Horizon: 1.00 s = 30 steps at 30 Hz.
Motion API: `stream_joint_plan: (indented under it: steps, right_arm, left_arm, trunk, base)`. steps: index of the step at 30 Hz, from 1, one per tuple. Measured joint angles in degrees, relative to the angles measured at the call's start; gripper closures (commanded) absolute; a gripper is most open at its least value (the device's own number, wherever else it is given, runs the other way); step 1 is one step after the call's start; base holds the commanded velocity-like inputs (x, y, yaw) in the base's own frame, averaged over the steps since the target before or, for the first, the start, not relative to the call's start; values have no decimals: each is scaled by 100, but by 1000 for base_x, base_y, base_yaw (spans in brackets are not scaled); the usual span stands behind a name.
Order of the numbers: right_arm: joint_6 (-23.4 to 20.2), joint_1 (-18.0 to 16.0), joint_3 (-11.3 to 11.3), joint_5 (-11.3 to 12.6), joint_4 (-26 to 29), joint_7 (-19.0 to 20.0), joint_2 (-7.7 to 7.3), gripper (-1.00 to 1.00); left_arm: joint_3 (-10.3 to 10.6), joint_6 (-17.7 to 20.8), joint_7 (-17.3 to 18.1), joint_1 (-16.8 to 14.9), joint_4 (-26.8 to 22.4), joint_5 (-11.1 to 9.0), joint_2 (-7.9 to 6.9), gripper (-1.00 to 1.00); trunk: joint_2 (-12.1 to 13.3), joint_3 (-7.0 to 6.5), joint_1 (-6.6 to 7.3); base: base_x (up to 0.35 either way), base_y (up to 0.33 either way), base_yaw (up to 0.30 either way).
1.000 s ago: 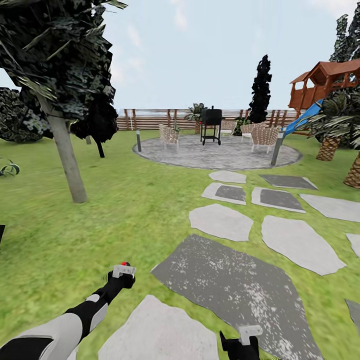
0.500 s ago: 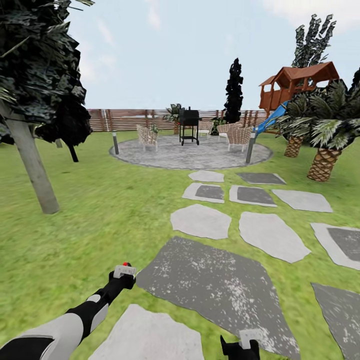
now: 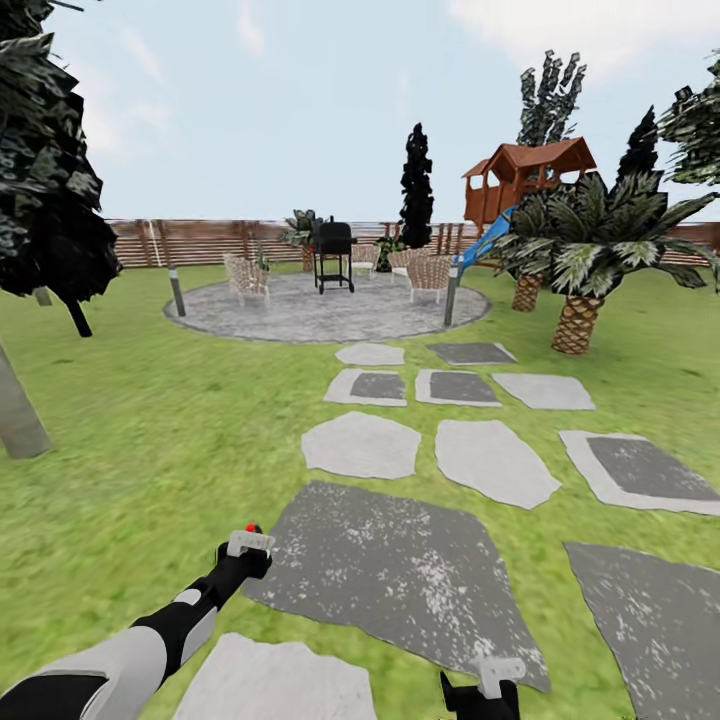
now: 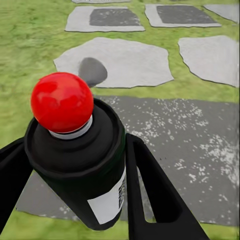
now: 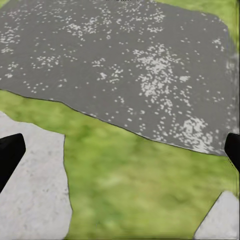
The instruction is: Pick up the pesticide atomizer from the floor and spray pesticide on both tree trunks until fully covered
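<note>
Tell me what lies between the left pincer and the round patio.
In the head view, grey stepping stones with lawn around them lie between the left pincer and the patio.

One atomizer [image 4: 75, 160], two palms [image 3: 580, 250].

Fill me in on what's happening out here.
The robot is out on the garden lawn among grey stepping stones. Its left gripper is shut on the pesticide atomizer, held out in front. The right gripper is open and holds nothing. One grey-brown tree trunk stands at the left edge.
</note>
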State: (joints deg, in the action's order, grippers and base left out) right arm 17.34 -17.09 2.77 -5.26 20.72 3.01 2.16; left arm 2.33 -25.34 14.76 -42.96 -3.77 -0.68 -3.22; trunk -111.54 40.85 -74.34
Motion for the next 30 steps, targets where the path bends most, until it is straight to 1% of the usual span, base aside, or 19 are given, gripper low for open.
stream_joint_plan:
  steps: [15, 20, 30]
  right_arm:
    - [2, 0, 0, 0, -1, 0, 0, -100]
    - [4, -2, 0, 0, -3, 2, 1, -100]
    - [6, -2, -4, 0, -4, 1, 1, -100]
  left_arm:
    - [-1, 0, -2, 0, 3, 0, 0, 100]
    - [1, -3, -2, 1, 1, -1, -1, 100]
    - [1, -2, -1, 2, 3, -1, -1, 100]
  trunk:
    - [602, -269, 330]
    - [802, -359, 439]
    - [1203, -539, 659]
  base:
    - [0, 0, -291]
    - [0, 0, -79]
    - [0, 0, -11]
